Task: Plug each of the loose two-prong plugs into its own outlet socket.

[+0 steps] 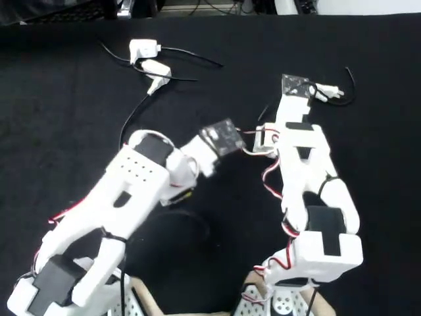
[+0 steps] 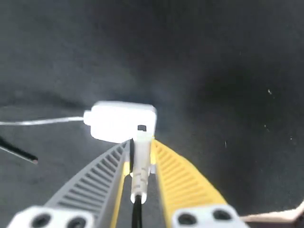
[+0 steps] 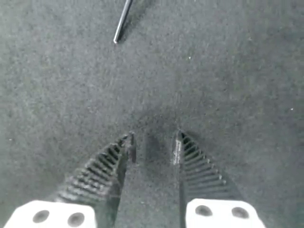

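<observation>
step in hand, as i judge it: seating one plug. the left claw (image 2: 141, 144) is nearly closed, pinching a slim white plug (image 2: 139, 164) btwn its grey finger (image 2: 102, 171) and yellow finger (image 2: 175, 171). the plug's black cord runs back toward the wrist. its long axis lies along the claw's own line, nose pointing away from the wrist, straight at a white socket block (image 2: 121, 121) held up off the black cloth (image 2: 237, 71), hanging from the plug. the nose touches the block's side face; the prongs are in, can't tell how deep. the block's long axis runs crosswise to the plug, w/ a thin pale cord leaving one end.

the right claw (image 3: 153, 140) is partly open, holding nothing, low over the cloth. a black cord end (image 3: 121, 21) lies well ahead of it.

from overhead, both arms are stretched toward the far edge. one tip is at approx 1 o'clock, w/ a small white piece (image 1: 327, 92) and a black cord loop just beside it. the other is near centre. can't tell which arm is which. at approx 11 o'clock lie a white block (image 1: 143, 48) and a plug-shaped piece (image 1: 156, 68), close together, black cords trailing; can't tell if joined.

next move, prob: push straight along the plug's axis, no tilt. the block may swing, so the free claw could brace it. then let go.
</observation>
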You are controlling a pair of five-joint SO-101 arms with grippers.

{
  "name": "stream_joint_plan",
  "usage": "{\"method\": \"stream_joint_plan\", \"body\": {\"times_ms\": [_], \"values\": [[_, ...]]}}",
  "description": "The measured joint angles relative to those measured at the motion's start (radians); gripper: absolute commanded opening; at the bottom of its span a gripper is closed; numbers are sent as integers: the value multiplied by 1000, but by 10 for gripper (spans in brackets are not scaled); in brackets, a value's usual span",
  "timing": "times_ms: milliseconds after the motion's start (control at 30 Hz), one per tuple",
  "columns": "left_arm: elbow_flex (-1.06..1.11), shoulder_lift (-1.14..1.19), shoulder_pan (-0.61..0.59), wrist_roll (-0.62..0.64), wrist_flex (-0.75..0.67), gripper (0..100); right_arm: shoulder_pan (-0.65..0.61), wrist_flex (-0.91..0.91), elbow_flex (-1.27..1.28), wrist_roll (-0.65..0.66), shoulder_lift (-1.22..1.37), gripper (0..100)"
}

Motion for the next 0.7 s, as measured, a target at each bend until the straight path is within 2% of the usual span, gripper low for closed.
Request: {"method": "stream_joint_plan", "body": {"times_ms": [100, 267, 533, 700], "values": [[51, 3, -12, 31, 0, 28, 0, 0, 0, 0, 0, 145], [133, -12, -43, 3, -6, 29, 0, 0, 0, 0, 0, 145], [146, -193, -41, -28, -2, 29, 0, 0, 0, 0, 0, 145], [147, -183, -41, -61, -2, 29, 0, 0, 0, 0, 0, 145]]}}
